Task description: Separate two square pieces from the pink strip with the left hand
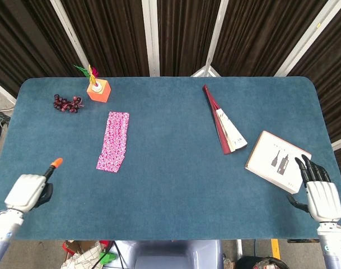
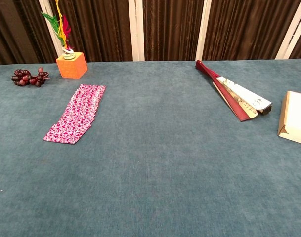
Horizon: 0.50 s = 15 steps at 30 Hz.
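The pink patterned strip (image 1: 113, 141) lies flat on the blue table (image 1: 170, 185), left of centre; the chest view shows the strip (image 2: 75, 120) too, running from near left to far right. My left hand (image 1: 29, 191) hovers over the table's near left corner, below and left of the strip and apart from it. One orange-tipped finger (image 1: 55, 163) points toward the strip, and the hand holds nothing. My right hand (image 1: 322, 197) stays at the near right edge with fingers spread and empty. Neither hand appears in the chest view.
An orange block with feathers (image 1: 98, 89) and a dark bunch of grapes (image 1: 68, 103) sit behind the strip. A folded red fan (image 1: 224, 126) and a white box (image 1: 277, 161) lie on the right, the box just ahead of my right hand.
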Motion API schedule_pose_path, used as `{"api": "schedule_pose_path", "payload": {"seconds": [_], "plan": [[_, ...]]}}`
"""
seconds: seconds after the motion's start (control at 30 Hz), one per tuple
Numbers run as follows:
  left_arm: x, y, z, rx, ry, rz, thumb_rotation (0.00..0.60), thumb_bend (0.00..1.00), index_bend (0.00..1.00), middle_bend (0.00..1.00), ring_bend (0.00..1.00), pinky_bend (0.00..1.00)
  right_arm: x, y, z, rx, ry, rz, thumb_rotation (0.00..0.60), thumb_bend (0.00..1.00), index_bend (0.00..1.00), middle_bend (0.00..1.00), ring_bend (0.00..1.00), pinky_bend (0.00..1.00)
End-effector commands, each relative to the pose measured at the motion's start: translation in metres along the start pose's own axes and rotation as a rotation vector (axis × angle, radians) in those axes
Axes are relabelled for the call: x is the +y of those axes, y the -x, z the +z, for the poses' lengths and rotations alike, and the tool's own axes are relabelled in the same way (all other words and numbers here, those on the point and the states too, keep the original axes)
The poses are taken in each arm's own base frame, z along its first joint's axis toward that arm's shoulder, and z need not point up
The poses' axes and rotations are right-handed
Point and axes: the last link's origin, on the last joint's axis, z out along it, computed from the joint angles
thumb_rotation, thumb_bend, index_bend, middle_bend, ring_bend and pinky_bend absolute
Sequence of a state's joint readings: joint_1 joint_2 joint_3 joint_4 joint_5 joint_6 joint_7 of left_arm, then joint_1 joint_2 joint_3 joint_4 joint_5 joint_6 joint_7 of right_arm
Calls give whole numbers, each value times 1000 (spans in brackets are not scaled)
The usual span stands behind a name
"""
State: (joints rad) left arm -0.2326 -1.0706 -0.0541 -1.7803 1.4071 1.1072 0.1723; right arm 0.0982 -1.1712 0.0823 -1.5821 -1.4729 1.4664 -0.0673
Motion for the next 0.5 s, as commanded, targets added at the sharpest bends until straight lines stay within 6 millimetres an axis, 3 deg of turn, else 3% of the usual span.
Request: {"api": "schedule_pose_path", "payload": {"seconds": [0.03, 0.33, 0.5], "plan": [[15, -3, 30, -93, 19, 26, 600, 923, 72, 928, 821, 878, 0, 0, 1, -2, 1, 1, 600, 218, 8, 0, 118, 151], [53, 12, 85, -235, 29, 112, 600, 924, 72, 928, 821, 878, 2, 2, 2, -8, 7, 1, 600, 218, 8, 0, 118, 151], [73, 20, 104, -279, 7, 130, 600, 924, 73, 928, 823, 878, 4, 1, 2, -3, 10, 0, 600, 217, 9, 0, 118, 151]]}}
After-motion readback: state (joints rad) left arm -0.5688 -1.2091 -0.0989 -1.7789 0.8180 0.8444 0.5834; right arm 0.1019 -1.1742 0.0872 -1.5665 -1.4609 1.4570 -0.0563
